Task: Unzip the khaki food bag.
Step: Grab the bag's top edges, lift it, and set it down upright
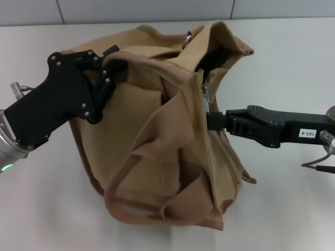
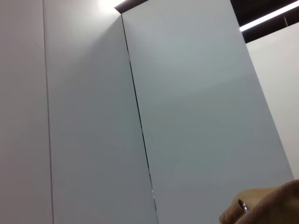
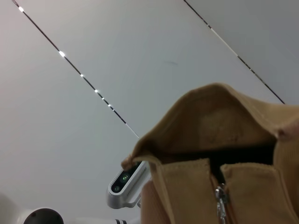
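Note:
The khaki food bag (image 1: 157,136) is held up over the white table (image 1: 293,63), with its handles (image 1: 131,209) loose toward the front. Its top zipper runs down the right side, and a dark gap (image 1: 212,55) shows at the far end. The silver pull (image 1: 205,98) hangs at the seam. My left gripper (image 1: 110,68) is shut on the bag's upper left edge by a handle. My right gripper (image 1: 211,121) reaches in from the right, shut at the zipper pull. The right wrist view shows the bag (image 3: 243,186) with its pull (image 3: 220,201). The left wrist view shows only a bag corner (image 2: 275,207).
A tiled wall (image 1: 157,10) stands behind the table. A cable (image 1: 320,167) lies by my right arm. The right wrist view shows a grey camera unit (image 3: 127,183) behind the bag. The left wrist view shows wall panels (image 2: 187,116).

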You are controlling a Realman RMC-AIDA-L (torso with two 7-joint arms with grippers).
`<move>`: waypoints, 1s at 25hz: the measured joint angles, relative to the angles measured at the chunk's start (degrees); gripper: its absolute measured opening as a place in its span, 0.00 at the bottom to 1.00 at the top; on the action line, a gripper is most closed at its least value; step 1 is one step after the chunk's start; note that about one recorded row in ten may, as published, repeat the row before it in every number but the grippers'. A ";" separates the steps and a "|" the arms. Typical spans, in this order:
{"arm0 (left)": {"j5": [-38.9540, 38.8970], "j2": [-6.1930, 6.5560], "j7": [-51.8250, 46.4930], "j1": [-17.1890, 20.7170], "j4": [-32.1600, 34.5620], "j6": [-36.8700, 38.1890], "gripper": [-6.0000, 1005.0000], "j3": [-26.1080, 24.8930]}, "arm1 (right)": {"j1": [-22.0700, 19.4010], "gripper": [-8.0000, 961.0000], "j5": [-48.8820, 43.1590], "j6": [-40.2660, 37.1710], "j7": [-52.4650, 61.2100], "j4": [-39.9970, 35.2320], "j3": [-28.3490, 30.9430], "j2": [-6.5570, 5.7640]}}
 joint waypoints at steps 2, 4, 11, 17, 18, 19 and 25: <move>-0.54 0.03 0.00 0.06 -0.25 0.00 0.07 0.00 | 0.00 0.01 0.00 0.02 0.07 -0.01 -0.02 -0.03; -1.24 0.05 0.00 0.15 -0.43 0.00 0.07 0.00 | -0.10 0.01 0.00 0.03 0.08 -0.02 -0.02 -0.08; -2.73 0.17 0.00 0.44 -0.68 0.02 0.07 -0.17 | -0.51 0.00 -0.07 0.05 0.08 0.03 -0.10 -0.36; -5.27 0.18 -0.09 1.16 -1.42 0.07 0.07 -0.20 | -0.64 0.00 -0.17 0.05 0.01 0.29 -0.37 -0.69; -5.40 0.18 -0.17 1.27 -1.46 0.07 0.07 -0.18 | -0.67 0.00 -0.18 0.01 -0.04 0.29 -0.34 -0.71; -5.40 0.18 -0.17 1.27 -1.46 0.07 0.07 -0.18 | -0.72 0.00 -0.18 -0.10 -0.11 0.26 -0.24 -0.73; -5.40 0.18 -0.40 1.31 -1.48 0.14 0.07 0.24 | -2.33 0.01 1.05 -0.82 -2.84 -0.45 2.71 -0.60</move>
